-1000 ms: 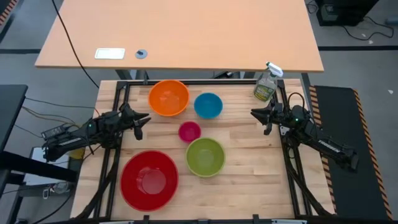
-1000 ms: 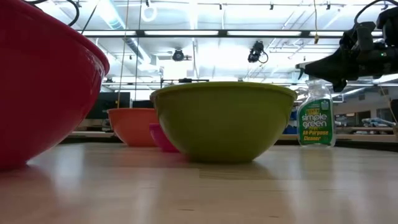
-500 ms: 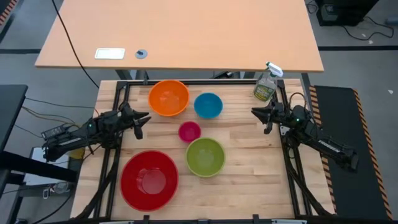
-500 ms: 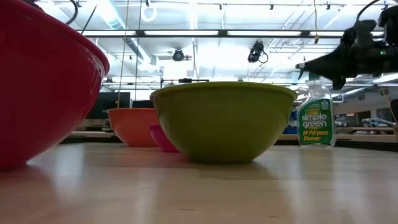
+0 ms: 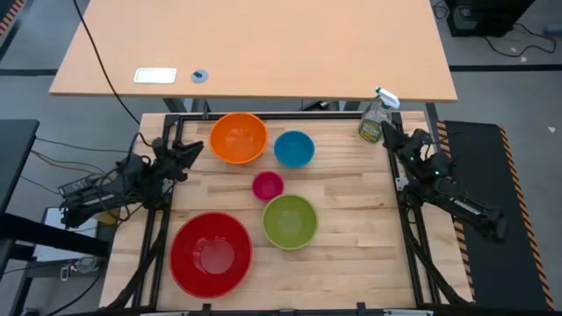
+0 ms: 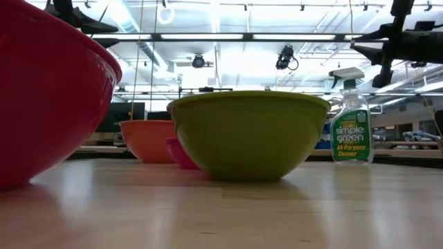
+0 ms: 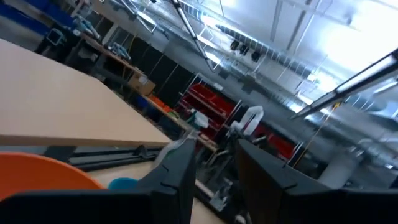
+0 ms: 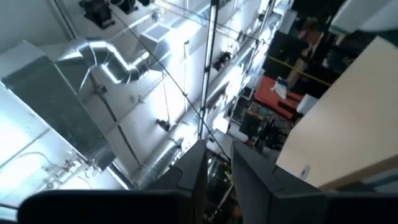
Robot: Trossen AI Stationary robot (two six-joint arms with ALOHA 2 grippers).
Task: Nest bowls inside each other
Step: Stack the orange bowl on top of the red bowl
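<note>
Since both sets of fingers are part open and empty, you have no bowl in hand yet: the left gripper (image 5: 187, 149) is held up part open just beside the orange bowl (image 5: 238, 138), on the side away from the blue bowl (image 5: 294, 148), while the right gripper (image 5: 392, 137), fingers drawn near together with a slim gap showing, sits raised well beyond the blue bowl next to the spray bottle (image 5: 376, 120). Both wrists tilt upward, aimed at the ceiling rather than the table (image 5: 351, 228). From the orange bowl, the pink bowl (image 5: 268, 185) lies nearest toward the front, the green bowl (image 5: 290, 220) past it, the red bowl (image 5: 211, 253) at the front edge. Expect thin, light, stiff plastic with slick walls; pinch each rim, one finger inside, and start with the orange.
</note>
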